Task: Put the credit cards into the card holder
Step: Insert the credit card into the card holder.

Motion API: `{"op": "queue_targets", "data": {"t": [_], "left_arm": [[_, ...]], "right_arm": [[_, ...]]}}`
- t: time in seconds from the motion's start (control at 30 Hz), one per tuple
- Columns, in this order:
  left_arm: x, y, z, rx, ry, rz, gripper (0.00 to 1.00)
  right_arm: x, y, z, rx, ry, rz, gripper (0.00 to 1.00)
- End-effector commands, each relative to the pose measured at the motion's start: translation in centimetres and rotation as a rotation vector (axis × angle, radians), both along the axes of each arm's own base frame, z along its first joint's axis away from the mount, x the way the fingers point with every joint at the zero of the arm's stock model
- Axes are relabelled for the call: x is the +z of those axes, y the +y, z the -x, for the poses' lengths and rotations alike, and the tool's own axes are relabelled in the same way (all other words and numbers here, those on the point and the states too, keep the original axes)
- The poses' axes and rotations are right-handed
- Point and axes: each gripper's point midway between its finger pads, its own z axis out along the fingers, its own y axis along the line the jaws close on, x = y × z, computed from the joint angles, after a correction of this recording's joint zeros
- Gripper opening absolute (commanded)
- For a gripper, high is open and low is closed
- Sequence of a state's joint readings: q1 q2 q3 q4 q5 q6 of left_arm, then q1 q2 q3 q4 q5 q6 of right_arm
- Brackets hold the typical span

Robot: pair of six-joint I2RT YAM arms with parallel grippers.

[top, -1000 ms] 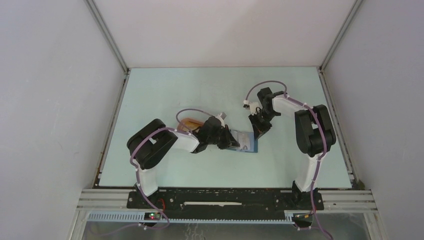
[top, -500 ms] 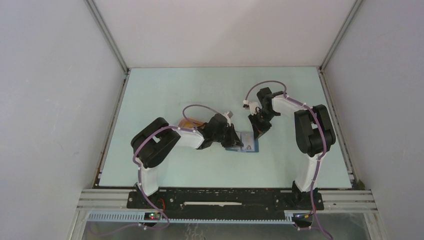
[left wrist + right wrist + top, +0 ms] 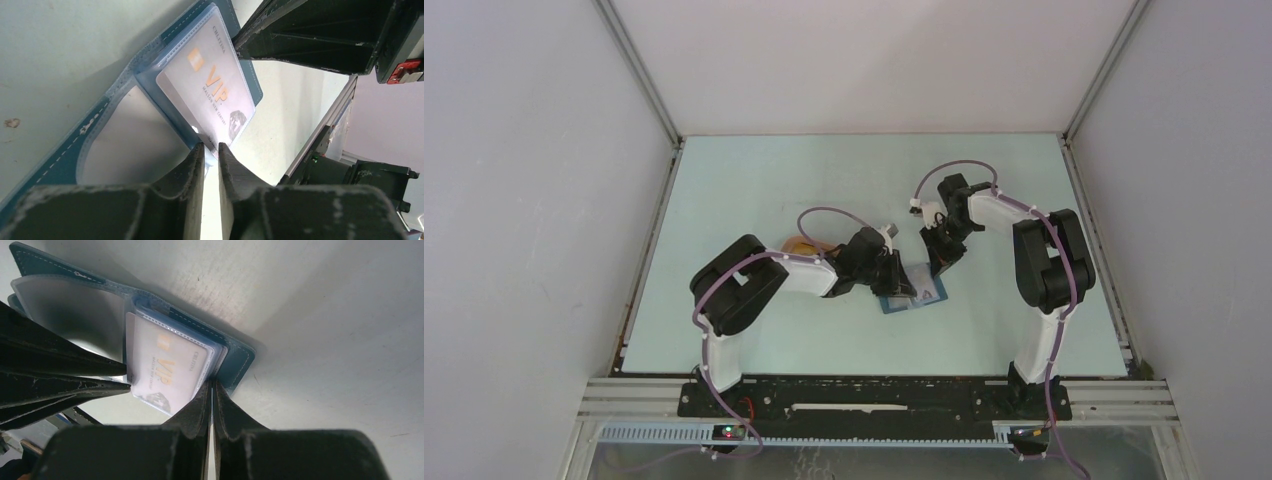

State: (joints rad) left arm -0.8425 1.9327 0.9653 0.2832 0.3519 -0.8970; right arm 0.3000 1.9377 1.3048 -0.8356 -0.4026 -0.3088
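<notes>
My L claw [image 3: 211, 146] just eased to a slit, gripping nothing. The whitish VIP card [image 3: 210, 95] at its tips now sits mostly inside the card holder [image 3: 65, 160], which lies open btwn my claws and has twisted slightly. R claw [image 3: 212, 387] is pinched shut on the holder's edge, so this card's abt done, I reckon.

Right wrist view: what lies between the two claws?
The whitish VIP card, in a clear sleeve of the open card holder; the right wrist view shows it.
</notes>
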Motion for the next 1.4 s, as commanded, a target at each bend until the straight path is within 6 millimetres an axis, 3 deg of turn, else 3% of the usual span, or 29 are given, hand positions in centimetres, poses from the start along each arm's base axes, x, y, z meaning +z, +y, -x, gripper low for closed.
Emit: {"op": "queue_targets", "data": {"t": [0.0, 0.43, 1.0, 1.17, 1.37], "left_arm": [[2.4, -0.3, -0.8, 0.007, -0.074, 0.031, 0.24], [1.6, 1.8, -3.3, 0.111, -0.08, -0.049, 0.32], [2.5, -0.8, -4.7, 0.062, -0.08, -0.016, 0.24], [3.0, -0.6, -4.6, 0.063, -0.097, -0.009, 0.25], [5.2, 1.2, -4.4, 0.09, -0.195, 0.001, 0.29]], "right_arm": [[1.7, 0.5, -1.4, -0.002, -0.057, -0.046, 0.1], [1.6, 0.6, -1.2, -0.002, -0.048, -0.053, 0.1], [2.1, 1.6, -0.7, 0.027, -0.045, -0.083, 0.1], [3.7, 1.0, -1.3, 0.026, -0.108, -0.075, 0.12], [7.6, -0.2, -2.0, 0.008, -0.235, -0.115, 0.18]]}}
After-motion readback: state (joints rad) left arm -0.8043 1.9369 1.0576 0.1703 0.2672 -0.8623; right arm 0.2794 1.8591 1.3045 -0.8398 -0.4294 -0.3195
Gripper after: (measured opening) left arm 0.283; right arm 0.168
